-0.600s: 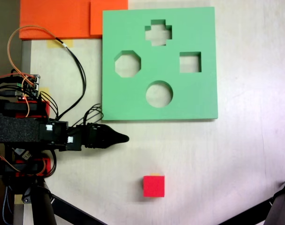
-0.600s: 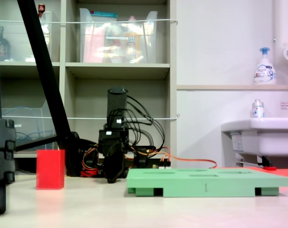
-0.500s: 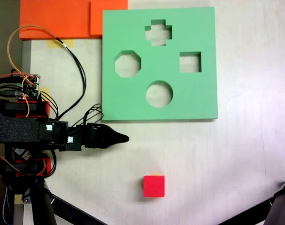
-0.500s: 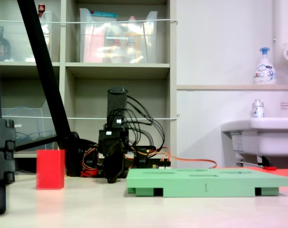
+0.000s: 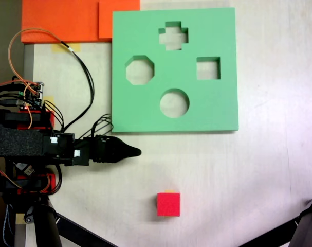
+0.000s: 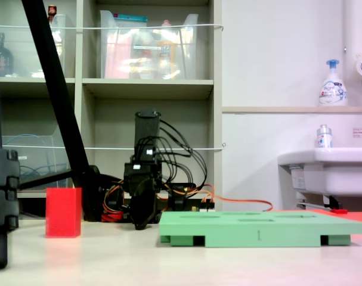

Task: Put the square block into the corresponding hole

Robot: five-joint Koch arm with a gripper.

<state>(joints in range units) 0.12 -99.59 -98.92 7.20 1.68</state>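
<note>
red and matte, the square block [image 5: 168, 204] sits alone on the pale tabletop [image 5: 269, 170] near its lower edge in the top-down fixed view, well apart from everything else; in the low side-on fixed view it stands at the left [image 6: 64, 212], flat on one face. it looks like a light, rigid foam or plastic cube with plain, non-glossy sides, so it should neither crush nor slip much, and the sensible hold is across two opposite vertical faces, about mid-height, squarely so it does not twist on the way down into the cut-out. a sliver of yellow tag [image 5: 169, 192] peeks out at its far edge (not a thing to grab). up and to the left of the block, the gripper [image 5: 135, 152] points toward the tabletop's right, low over the surface and touching nothing; it reads as a single dark tip from above, so i cannot tell whether its jaws are spread or closed. beyond it lies the green foam board [image 5: 145, 31] against the upper edge, and the corresponding hole [image 5: 208, 68] is the square cut-out on the board's right side, empty.
</note>
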